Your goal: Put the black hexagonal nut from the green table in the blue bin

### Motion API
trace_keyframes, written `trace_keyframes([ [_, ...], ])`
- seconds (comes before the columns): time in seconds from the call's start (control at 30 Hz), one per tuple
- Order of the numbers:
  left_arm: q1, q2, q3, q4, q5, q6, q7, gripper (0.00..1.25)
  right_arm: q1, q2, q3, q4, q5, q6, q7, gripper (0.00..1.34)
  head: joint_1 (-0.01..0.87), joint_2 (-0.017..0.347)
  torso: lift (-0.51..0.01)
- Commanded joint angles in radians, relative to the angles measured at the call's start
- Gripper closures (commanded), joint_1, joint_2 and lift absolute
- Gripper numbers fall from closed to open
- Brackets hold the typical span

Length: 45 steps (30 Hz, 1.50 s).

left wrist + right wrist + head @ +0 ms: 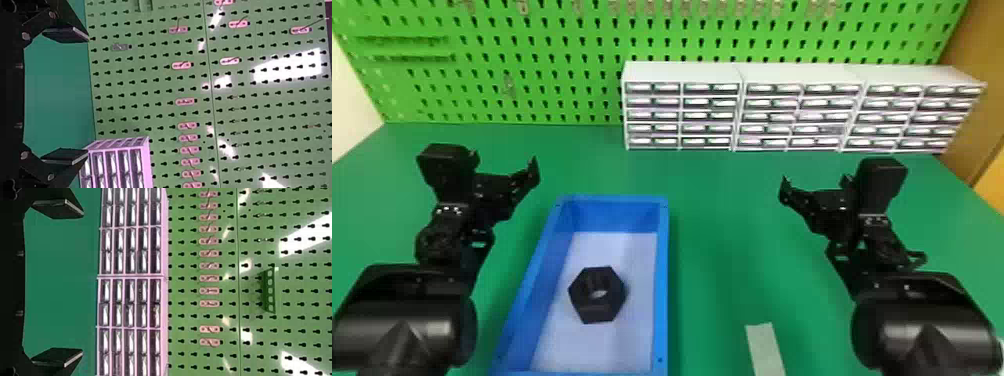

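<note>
- Black hexagonal nut, one: lying flat on the pale floor of the blue bin, clear of the bin's walls, its round hole facing up.
- Step in hand: judged to be the close of the task, the placing done and the nut free of both hands.
- Left hand: fingers well apart, nothing between them; held above the counter, to the left of the bin.
- Right hand: fingers likewise spread and empty; held above the counter on the other side, well away from the bin.
- Next move: by judgement, no further grasp called for; both arms need only keep clear of the bin, as a knock to its rim could shift the contents.
- Green counter: smooth, plain top, carrying the bin.
- Pale strip: on the counter's near part, right of the bin.
- White drawer cabinets: a row at the counter's back, small drawers in tiers.
- Green pegboard: upright behind, slotted, with hooks fitted.
- Brown panel: at the room's right side.
</note>
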Motion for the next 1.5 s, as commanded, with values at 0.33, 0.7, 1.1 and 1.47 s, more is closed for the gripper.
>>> trace_keyframes([
  [0.33, 0.004, -0.001, -0.024, 0.003, 0.004, 0.002, 0.0, 0.24, 0.01, 0.003, -0.008, -0.001, -0.004, 0.0, 0.0, 0.07, 0.686, 0.052, -0.097],
  [0.7, 0.0, -0.001, -0.038, 0.009, 0.009, 0.007, 0.002, 0.24, 0.01, 0.001, -0.014, -0.001, -0.004, 0.0, 0.0, 0.07, 0.686, 0.052, -0.097],
  [1.1, -0.009, -0.001, -0.035, 0.014, 0.017, 0.007, -0.001, 0.24, -0.008, 0.004, 0.001, 0.0, 0.0, 0.0, 0.0, 0.07, 0.686, 0.052, -0.097],
  [1.47, 0.006, -0.001, -0.019, -0.002, 0.015, 0.007, -0.014, 0.24, -0.005, -0.008, -0.022, -0.001, 0.008, 0.003, 0.0, 0.07, 0.686, 0.052, -0.097],
])
